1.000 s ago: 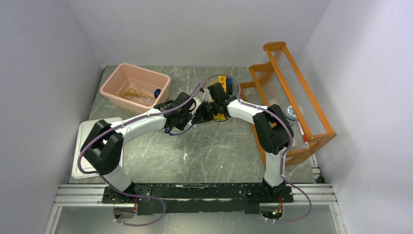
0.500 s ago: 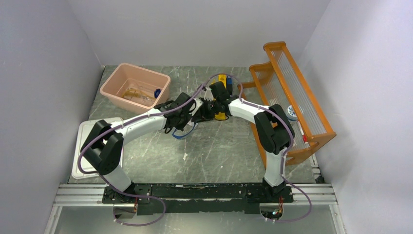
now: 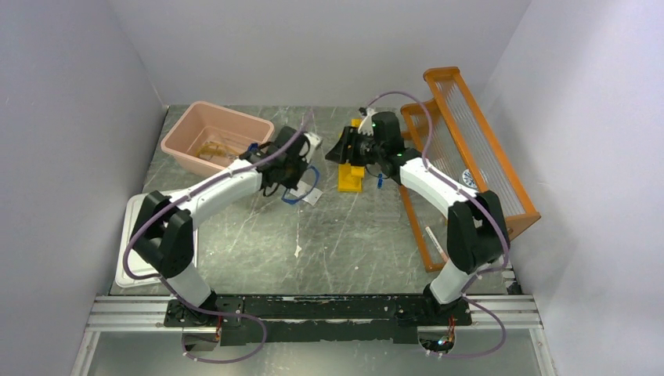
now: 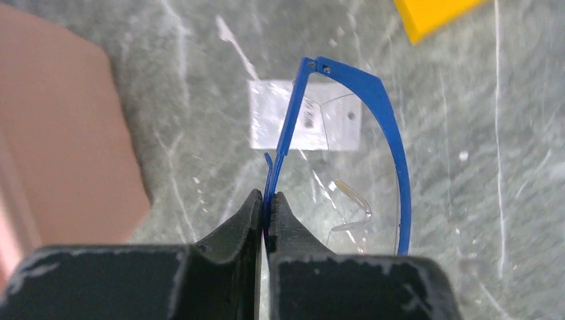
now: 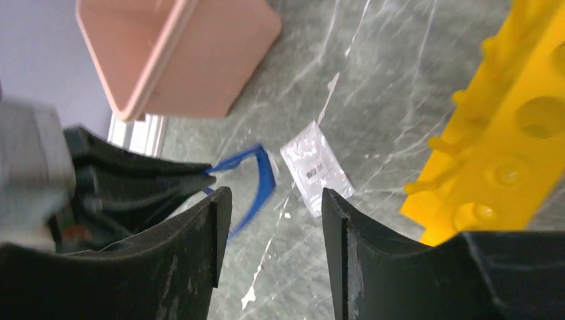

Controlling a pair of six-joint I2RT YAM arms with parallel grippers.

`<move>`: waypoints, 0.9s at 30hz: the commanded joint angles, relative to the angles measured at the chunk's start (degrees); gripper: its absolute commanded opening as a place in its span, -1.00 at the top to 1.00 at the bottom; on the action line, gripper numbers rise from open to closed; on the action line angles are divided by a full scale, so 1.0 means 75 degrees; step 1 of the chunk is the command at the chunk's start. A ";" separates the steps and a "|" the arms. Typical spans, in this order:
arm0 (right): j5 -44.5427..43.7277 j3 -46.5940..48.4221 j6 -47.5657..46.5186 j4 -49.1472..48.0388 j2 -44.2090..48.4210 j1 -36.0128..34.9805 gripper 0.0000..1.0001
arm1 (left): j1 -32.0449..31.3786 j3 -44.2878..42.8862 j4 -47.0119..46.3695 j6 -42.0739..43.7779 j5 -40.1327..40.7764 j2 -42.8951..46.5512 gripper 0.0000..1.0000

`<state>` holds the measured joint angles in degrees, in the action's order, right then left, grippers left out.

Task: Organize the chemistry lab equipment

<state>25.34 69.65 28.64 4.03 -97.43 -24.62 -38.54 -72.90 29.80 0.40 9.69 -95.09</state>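
The tub point(image 3: 223, 107) sat at the far left of the table point(image 3: 352, 235), and the rack point(image 3: 442, 74) stood along its right edge. Between them stood the peg stand point(image 3: 350, 178), nearer the rack. The goggles point(image 4: 393, 133) hung in the left gripper point(image 4: 266, 210), just right of the tub and over the packet point(image 4: 306, 123), which lay flat on the table. 1 lid point(image 3: 125, 258) lay at the near left.

The left arm point(image 3: 223, 190) and the right arm point(image 3: 429, 182) are built of white shells joined by bulky black joint housings. A lilac cable point(image 3: 126, 251) is looped along each, from base to wrist. The bases are bolted to a black plate point(image 3: 313, 308) set on a silver rail point(image 3: 117, 309). The left gripper point(image 4: 266, 203) and the right gripper point(image 5: 274, 200) are fitted with matte black fingers point(image 5: 180, 267), scuffed grey at the edges.
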 commanded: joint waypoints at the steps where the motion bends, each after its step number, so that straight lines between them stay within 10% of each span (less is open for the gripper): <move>1: -0.0892 -0.0413 0.0185 -0.1118 0.0810 0.0239 -0.11 | 0.0935 -0.0756 -0.0081 -0.0715 -0.0935 0.0089 0.91; 15: -0.1215 -0.0275 0.0129 -0.1152 0.0537 0.0393 -0.11 | 0.3897 -0.1521 -0.0546 -0.4038 0.0498 0.0272 0.91; 27: -0.1450 0.0010 -0.0627 -0.0866 0.0433 0.0400 -0.10 | 0.4600 -0.2649 0.0973 -0.7525 0.2606 -0.1800 0.90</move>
<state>16.56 67.37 27.16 -3.05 -94.39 -22.06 -4.43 -88.18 30.39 -44.99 22.59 -102.59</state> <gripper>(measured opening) 0.552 0.070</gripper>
